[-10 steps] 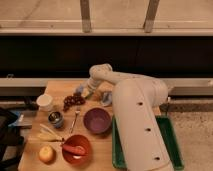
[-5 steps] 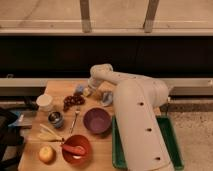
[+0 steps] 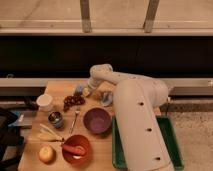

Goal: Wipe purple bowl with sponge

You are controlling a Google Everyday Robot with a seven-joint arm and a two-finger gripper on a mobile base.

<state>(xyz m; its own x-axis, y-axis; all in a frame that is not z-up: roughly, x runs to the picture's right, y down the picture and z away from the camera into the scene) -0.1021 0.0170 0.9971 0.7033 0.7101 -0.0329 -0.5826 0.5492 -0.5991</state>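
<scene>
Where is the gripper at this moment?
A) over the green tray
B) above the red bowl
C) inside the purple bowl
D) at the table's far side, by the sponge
D: the gripper is down at the far side of the table, right beside the sponge and well behind the purple bowl.

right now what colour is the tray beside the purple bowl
Green tray, camera view. The gripper is by the sponge, beyond the purple bowl.
</scene>
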